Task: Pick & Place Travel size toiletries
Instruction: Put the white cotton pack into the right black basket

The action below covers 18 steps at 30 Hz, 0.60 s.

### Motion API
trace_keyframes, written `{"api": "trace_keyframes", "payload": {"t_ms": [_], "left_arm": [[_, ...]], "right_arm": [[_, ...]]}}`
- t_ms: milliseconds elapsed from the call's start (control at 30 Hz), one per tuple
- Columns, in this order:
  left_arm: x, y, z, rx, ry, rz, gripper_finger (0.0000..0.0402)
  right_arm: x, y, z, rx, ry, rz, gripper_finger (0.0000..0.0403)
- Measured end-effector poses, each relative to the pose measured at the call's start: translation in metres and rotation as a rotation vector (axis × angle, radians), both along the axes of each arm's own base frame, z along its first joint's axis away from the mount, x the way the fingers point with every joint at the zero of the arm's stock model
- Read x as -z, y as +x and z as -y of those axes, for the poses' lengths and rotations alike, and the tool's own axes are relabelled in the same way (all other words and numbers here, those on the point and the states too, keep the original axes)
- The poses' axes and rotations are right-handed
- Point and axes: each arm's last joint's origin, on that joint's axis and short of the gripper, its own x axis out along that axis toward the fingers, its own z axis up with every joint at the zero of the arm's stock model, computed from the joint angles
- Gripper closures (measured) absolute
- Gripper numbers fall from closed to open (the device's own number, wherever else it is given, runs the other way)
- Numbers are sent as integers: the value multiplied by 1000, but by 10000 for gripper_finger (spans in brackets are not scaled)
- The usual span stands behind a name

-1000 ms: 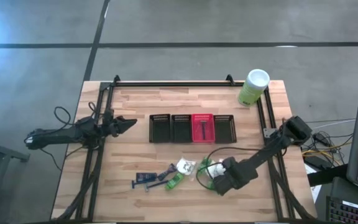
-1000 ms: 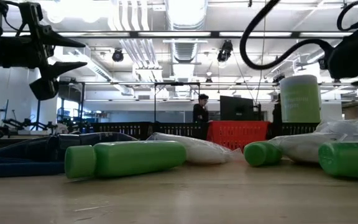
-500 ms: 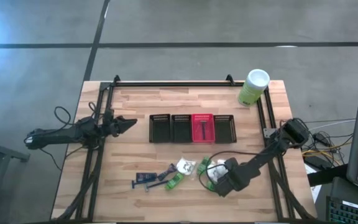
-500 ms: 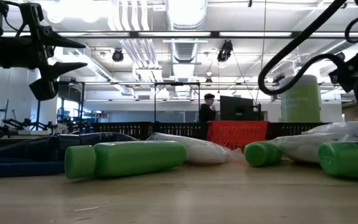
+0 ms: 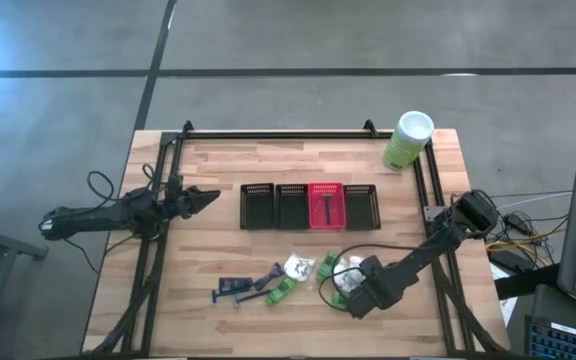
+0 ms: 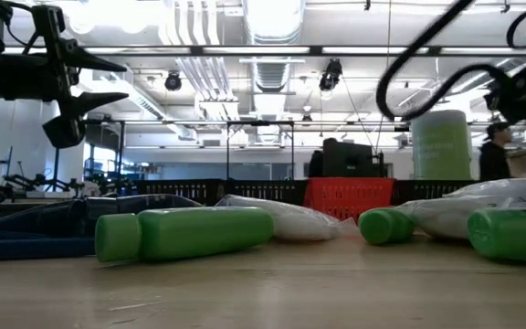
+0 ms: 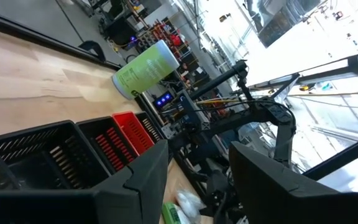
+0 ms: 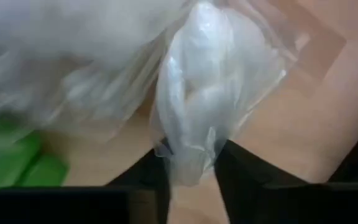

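Item: white plastic packet (image 8: 210,106), lying on the tabletop (image 5: 218,165) among green bottles (image 6: 185,233), near the baskets (image 5: 309,206). My right end effector (image 8: 190,163), spread a second ago, now pinches its edge: grasp made, lift pending. Left end effector (image 5: 206,199) waits spread, well apart.

Item count, high view:
- Mesh baskets, centre row: three black (image 5: 258,205), one red (image 5: 326,205).
- Pale-green canister (image 5: 407,139), upper right: one.
- Green bottles (image 5: 280,290), lower centre: at least two.
- White packets (image 5: 297,266): at least two.
- Dark razor sticks (image 5: 230,285): about three; exact count unclear.
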Motion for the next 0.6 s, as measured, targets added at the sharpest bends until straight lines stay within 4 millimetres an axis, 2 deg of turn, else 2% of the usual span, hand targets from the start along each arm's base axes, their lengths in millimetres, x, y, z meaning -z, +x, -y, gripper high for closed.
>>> {"api": "trace_keyframes", "payload": {"t_ms": [200,367,600], "left_arm": [[-2,0,0,0,1,2,225],[-3,0,0,0,5,3,225],[-4,0,0,1,-3,10,225]], "right_arm": [[-20,2,-10,-7,6,11,387],[-52,-2,-9,31,-32,52,392],[-106,-18,9,168,-95,285,394]]}}
